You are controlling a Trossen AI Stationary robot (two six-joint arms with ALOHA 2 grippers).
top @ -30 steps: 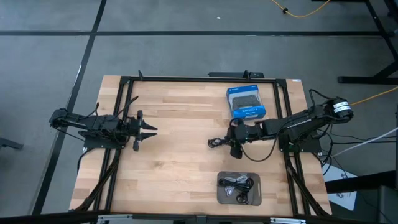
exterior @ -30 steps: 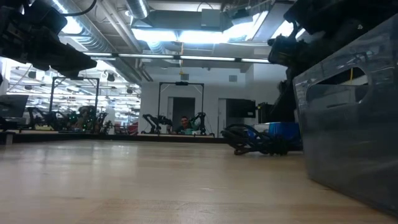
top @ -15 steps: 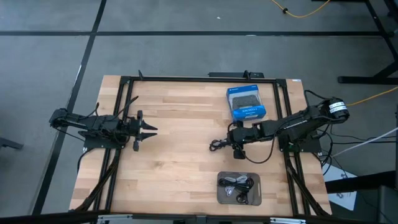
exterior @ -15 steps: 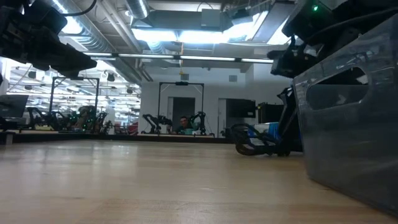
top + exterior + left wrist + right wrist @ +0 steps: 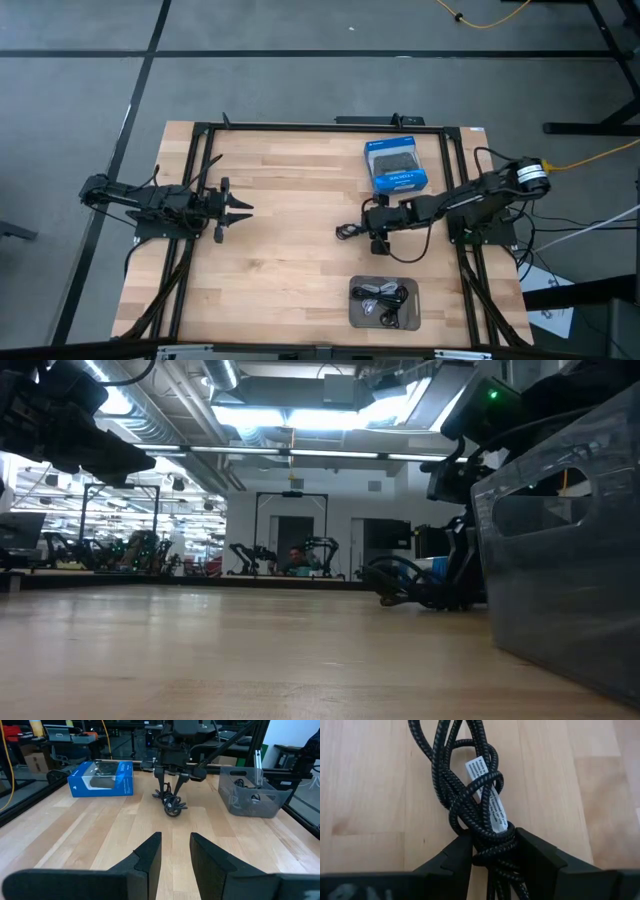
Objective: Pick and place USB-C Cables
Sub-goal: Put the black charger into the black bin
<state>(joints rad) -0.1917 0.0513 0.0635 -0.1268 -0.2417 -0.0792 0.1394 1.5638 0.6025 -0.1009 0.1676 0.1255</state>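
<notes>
A black braided USB-C cable bundle (image 5: pixel 470 785) with a white label lies on the wood near the table's middle (image 5: pixel 347 230), also seen in the low view (image 5: pixel 400 585). My right gripper (image 5: pixel 362 229) stands over its right end, fingers pointing down, open around it (image 5: pixel 172 782). Several more black and white cables lie in the grey bin (image 5: pixel 384 302) near the front edge. My left gripper (image 5: pixel 245 210) waits open on the table's left side, touching nothing (image 5: pixel 175 842). My right gripper has its two open fingers either side of the black cable bundle at the bundled strands just past the white label (image 5: pixel 492 842). It comes from above, slanting in from the table's right. The bundle lies on the wood, its loops stretching away toward the left.
A blue box (image 5: pixel 396 165) lies flat toward the far edge, just behind the right gripper. The grey bin's wall (image 5: pixel 560 550) stands close in the low view. A black metal frame (image 5: pixel 300 126) runs around the tabletop. Bare wood lies between the two arms.
My right arm has drawn a little toward the table's left, and its gripper has tipped more steeply down over the black cable. The bundle has been nudged slightly but lies on the wood in about the same place.
</notes>
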